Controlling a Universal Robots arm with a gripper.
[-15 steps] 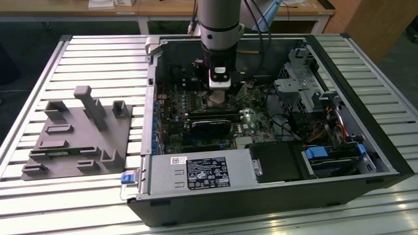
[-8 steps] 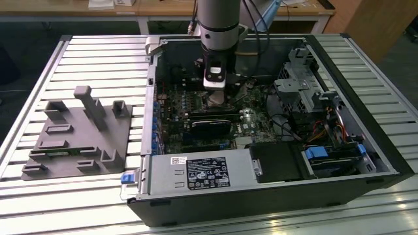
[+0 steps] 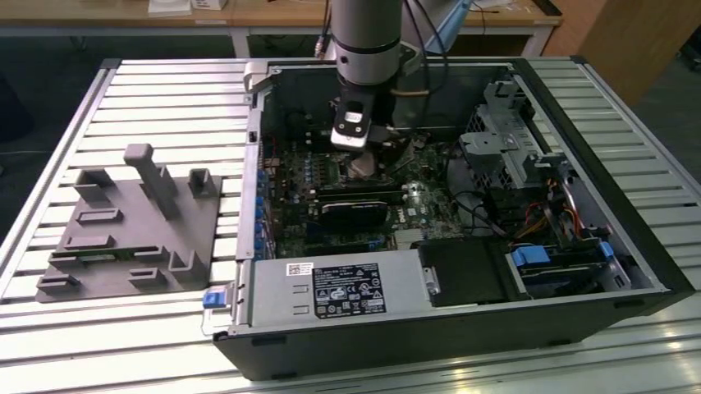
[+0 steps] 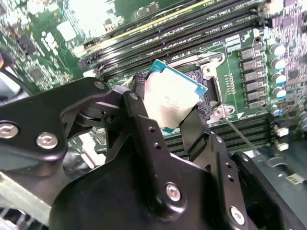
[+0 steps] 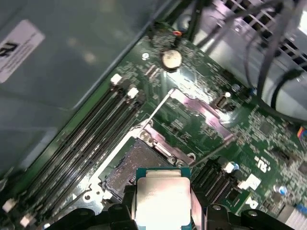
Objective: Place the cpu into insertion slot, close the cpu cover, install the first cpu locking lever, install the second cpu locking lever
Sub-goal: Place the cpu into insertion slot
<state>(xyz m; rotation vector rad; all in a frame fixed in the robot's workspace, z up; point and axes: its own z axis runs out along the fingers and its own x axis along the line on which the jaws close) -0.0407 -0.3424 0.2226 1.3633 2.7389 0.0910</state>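
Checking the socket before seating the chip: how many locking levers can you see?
2. One lever lies on the memory slots' side, the other across the insertion slot from it; both look unlatched.

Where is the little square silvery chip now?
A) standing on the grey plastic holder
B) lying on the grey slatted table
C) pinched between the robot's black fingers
C: in the second wrist view the small square silvery-grey chip is clamped between the black fingers, above the green circuit board.

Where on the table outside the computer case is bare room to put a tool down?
In the exterior view, bare slats of the table lie behind the grey fixture and in front of it. Inside the case it is crowded: the gripper holds the cpu near the insertion slot.
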